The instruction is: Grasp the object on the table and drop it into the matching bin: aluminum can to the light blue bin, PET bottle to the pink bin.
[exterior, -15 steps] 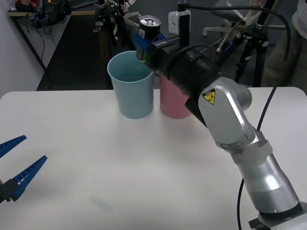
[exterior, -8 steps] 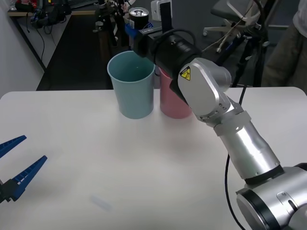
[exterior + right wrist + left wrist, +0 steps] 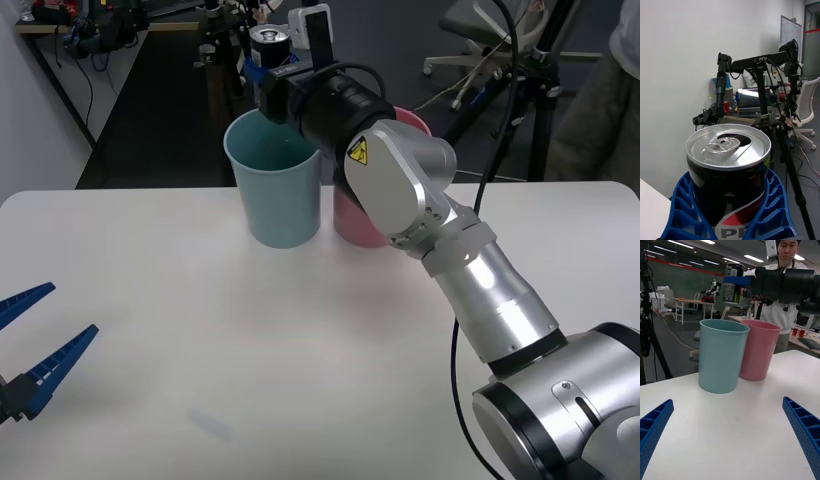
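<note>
Right gripper, at the top centre of the front view, has its blue ribbed fingers clamped on the upright aluminum can, held above the rim of the light blue bin. The pink bin stands just beside it on the white table. Left gripper, at the lower left, sits well above the table, fingers spread apart.

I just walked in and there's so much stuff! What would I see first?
The right tool holds a silver-topped can upright in the air, over the light blue bin. The pink bin stands just beside it on the white table; the left tool waits open nearby.
</note>
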`<state>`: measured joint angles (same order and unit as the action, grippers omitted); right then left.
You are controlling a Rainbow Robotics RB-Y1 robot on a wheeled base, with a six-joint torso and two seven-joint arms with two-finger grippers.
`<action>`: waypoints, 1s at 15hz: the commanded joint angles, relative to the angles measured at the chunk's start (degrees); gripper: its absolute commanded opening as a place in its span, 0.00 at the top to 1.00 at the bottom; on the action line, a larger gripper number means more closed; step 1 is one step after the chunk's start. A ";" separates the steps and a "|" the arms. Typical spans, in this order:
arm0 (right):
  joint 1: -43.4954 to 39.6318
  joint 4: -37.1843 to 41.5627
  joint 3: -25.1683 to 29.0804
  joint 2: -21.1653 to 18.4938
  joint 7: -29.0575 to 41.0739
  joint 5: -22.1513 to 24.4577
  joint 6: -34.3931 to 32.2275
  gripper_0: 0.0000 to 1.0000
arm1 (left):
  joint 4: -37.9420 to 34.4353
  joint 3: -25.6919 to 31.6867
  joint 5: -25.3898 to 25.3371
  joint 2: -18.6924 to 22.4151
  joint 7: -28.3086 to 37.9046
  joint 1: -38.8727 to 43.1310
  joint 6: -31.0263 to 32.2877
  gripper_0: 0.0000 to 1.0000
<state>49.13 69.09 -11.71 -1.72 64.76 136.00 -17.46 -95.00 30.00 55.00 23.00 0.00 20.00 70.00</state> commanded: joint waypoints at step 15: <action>-0.08 0.08 -0.24 -0.03 -0.08 0.23 0.58 0.00 | 0.00 0.00 0.00 0.00 0.00 0.00 0.00 0.00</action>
<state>49.05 69.14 -12.02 -1.73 64.68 136.26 -16.90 -95.00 30.00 55.00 23.00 0.00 20.00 70.00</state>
